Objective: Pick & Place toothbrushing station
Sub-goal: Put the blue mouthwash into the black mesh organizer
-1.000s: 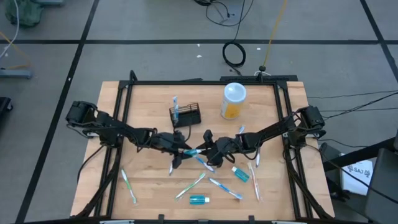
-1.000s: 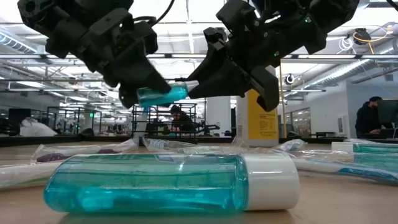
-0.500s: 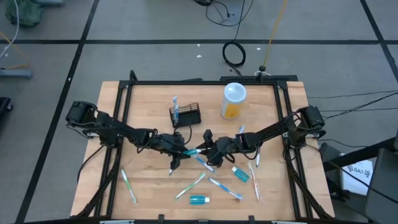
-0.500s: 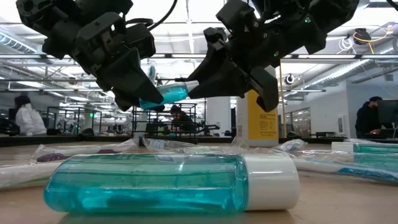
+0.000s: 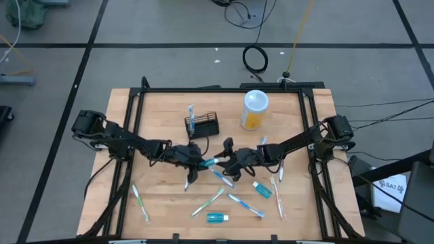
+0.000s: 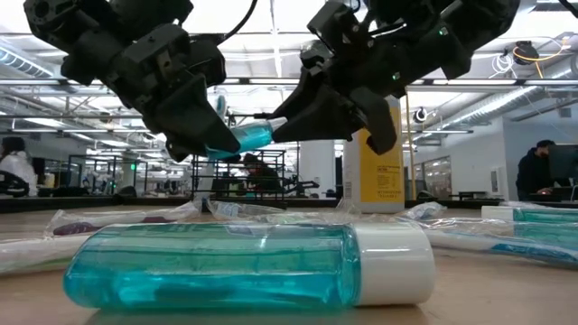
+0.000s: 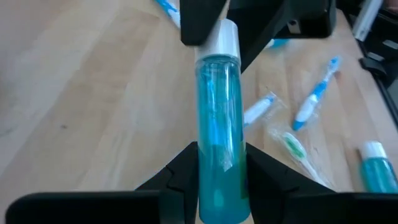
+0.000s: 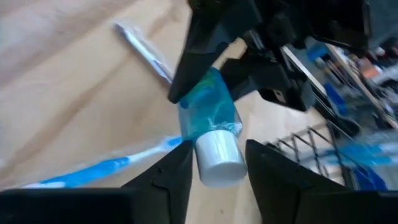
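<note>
A clear bottle of blue liquid with a white cap (image 5: 209, 163) (image 6: 239, 137) hangs over the middle of the table between my two grippers. My left gripper (image 5: 198, 163) (image 7: 221, 186) is shut on its blue body. My right gripper (image 5: 225, 161) (image 8: 217, 168) is open, with one finger on each side of the white cap (image 8: 217, 158). The toothbrushing station (image 5: 203, 125), a small black rack, stands on its base farther back with a blue toothbrush (image 5: 191, 115) upright in it. My left gripper pinches the bottle's blue body near its bottom end (image 7: 219, 177) between its two fingers. The fingers come from the table's left, slanting down, and lie along the bottle. The bottle is lifted clear, cap end pointing right and slightly up. My right gripper: whether a finger touches the cap, I cannot tell.
A white-lidded container with a yellow-orange label (image 5: 255, 108) stands at the back. Two more blue bottles (image 5: 217, 217) (image 5: 263, 189) and several wrapped toothbrushes (image 5: 139, 202) (image 5: 245, 205) (image 5: 278, 193) lie near the front edge. One bottle (image 6: 244, 262) lies close before the low camera.
My left gripper has shut on the bottle's blue body and taken hold, staying in place. My right gripper has rolled a little at the cap end and its fingers have spread apart. The bottle has stayed where it was, clear of the table.
</note>
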You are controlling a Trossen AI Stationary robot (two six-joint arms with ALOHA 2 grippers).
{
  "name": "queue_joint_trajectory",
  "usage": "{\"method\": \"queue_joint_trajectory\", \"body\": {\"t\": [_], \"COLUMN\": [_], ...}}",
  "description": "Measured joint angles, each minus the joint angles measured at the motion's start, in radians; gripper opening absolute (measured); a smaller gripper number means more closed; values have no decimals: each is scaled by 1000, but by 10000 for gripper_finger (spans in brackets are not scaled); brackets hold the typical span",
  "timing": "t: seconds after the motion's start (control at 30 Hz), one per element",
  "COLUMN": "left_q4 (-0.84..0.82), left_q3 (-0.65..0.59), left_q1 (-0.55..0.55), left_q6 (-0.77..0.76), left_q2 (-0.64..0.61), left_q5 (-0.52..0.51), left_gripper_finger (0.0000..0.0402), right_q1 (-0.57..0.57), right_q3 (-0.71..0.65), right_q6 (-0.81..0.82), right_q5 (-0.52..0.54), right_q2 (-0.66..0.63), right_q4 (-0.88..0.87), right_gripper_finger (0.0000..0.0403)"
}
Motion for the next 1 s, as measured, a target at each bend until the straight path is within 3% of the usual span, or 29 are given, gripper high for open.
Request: {"method": "queue_joint_trajectory", "body": {"t": [0.27, 0.47, 0.7, 1.0], "left_q4": [19, 71, 219, 536], "left_q3": [0, 2, 2, 1], "left_q1": [15, 23, 23, 19], "left_q6": [1, 11, 84, 350], "left_q2": [0, 0, 0, 0], "left_q5": [2, 1, 0, -107], "left_gripper_finger": [96, 98, 98, 98], "right_q1": [44, 87, 137, 139], "right_q3": [1, 3, 3, 3], "right_q6": [-12, 24, 207, 419], "right_q5": [112, 142, 391, 287], "right_q2": [-24, -123, -276, -344], "right_q4": [-21, -93, -118, -120], "right_gripper_finger": [209, 225, 226, 226]}}
